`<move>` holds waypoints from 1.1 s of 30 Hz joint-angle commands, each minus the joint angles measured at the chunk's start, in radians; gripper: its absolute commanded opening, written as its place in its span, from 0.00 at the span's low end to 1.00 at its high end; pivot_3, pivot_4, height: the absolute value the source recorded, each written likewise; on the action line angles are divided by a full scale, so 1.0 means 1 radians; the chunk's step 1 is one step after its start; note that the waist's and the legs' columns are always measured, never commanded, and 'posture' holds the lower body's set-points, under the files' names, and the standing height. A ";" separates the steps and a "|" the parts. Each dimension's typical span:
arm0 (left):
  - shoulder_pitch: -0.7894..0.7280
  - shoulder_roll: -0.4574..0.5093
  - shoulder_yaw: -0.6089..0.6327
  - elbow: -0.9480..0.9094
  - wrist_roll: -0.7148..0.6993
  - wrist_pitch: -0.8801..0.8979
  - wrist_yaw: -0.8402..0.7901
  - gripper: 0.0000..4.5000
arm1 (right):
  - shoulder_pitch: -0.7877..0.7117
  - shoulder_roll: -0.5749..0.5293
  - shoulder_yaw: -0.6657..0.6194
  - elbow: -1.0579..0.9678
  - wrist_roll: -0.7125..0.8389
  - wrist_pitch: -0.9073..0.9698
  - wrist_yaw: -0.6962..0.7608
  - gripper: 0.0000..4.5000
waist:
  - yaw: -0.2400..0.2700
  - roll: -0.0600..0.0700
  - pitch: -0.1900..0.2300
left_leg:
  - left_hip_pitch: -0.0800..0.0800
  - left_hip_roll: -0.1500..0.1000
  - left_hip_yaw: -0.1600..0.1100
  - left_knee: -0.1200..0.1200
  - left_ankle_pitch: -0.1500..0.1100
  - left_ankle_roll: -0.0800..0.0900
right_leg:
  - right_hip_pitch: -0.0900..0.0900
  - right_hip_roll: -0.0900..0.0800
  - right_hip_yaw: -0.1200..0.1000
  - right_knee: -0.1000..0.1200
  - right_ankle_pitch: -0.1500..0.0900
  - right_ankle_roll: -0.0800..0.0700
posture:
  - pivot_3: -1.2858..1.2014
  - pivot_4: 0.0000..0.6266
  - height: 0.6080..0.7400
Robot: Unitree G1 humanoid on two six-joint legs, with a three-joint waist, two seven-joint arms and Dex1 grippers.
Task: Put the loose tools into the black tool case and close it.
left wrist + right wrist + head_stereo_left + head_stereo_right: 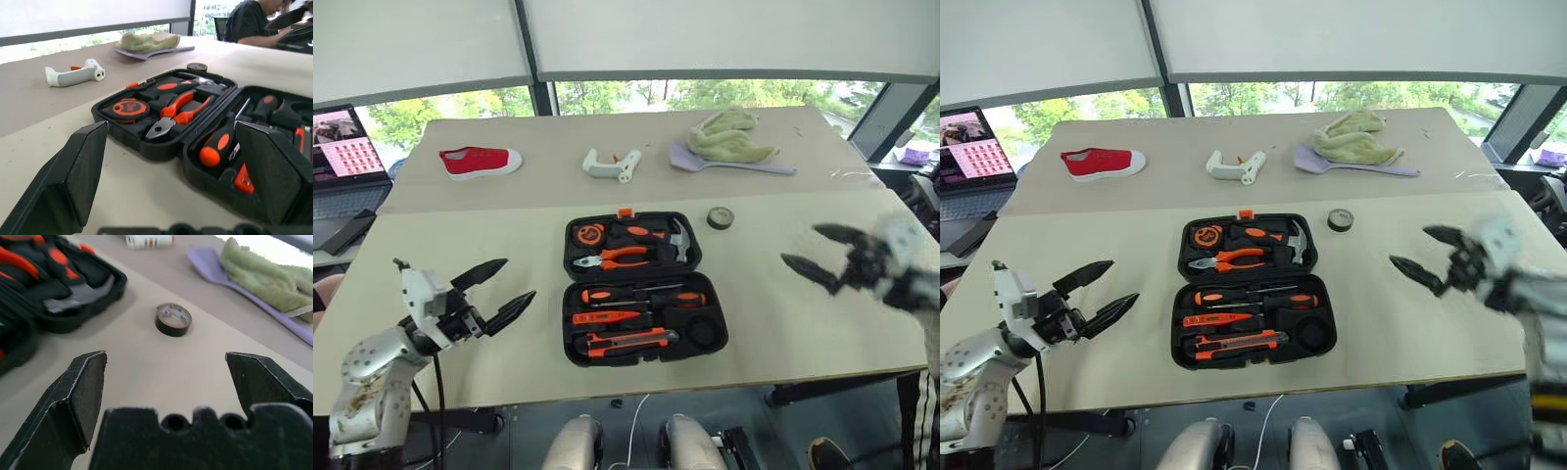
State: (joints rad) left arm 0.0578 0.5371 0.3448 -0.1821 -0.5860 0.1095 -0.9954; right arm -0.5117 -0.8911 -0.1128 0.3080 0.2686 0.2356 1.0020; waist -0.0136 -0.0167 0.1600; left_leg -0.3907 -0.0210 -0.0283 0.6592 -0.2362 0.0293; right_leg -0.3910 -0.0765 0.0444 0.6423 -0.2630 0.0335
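Note:
The black tool case (569, 338) lies open in the middle of the near table. Its near half holds a black-and-orange screwdriver (646, 296), a slim orange tester (607, 316) and an orange-black utility knife (626, 341). The far half holds pliers, a hammer and a tape measure. A small dark tape roll (720, 217) lies loose on the table just beyond the case's far right corner. My left gripper (519, 279) hovers open to the left of the case. My right gripper (800, 244) is open to the right, with its fingers (88, 382) pointing toward the tape roll (173, 319), well short of it.
On the far table lie a red shoe (480, 160), a white handled tool (610, 164) and a purple spatula (744, 164) with a green cloth (729, 135) on it. A laptop (347, 157) stands at the far left. A person (254, 22) sits in the background beyond the tables.

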 commanded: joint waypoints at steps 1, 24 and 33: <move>-0.047 -0.010 -0.033 -0.037 -0.002 -0.009 0.024 0.98 | -0.254 0.024 0.191 0.206 -0.171 0.011 0.086 1.00 | 0.001 0.000 0.000 | -0.001 0.000 0.001 0.000 0.000 0.000 | -0.001 0.001 0.000 0.000 0.000 0.000 | 0.52 0.24 1.00; -0.087 -0.003 -0.123 -0.072 0.000 0.006 0.042 0.98 | -0.808 0.383 0.442 1.033 -0.585 -0.269 -0.024 1.00 | -0.008 0.000 0.001 | -0.025 -0.004 0.003 0.001 0.002 -0.004 | -0.032 -0.001 0.000 0.008 0.002 0.000 | 0.52 0.24 1.00; -0.080 0.012 -0.121 -0.074 0.005 -0.001 0.032 1.00 | -0.821 0.424 0.370 1.058 -0.570 -0.147 -0.033 0.81 | -0.022 0.000 0.001 | -0.024 -0.004 0.003 0.001 0.002 -0.004 | -0.032 0.000 0.000 0.016 0.002 0.000 | 0.52 0.24 1.00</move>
State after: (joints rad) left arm -0.0286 0.5376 0.2149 -0.2235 -0.5752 0.1137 -0.9570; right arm -1.3086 -0.4664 0.2867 1.3680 -0.3108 0.0670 0.9784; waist -0.0351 -0.0170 0.1612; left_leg -0.4149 -0.0246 -0.0250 0.6606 -0.2343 0.0255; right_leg -0.4231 -0.0766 0.0446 0.6582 -0.2609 0.0334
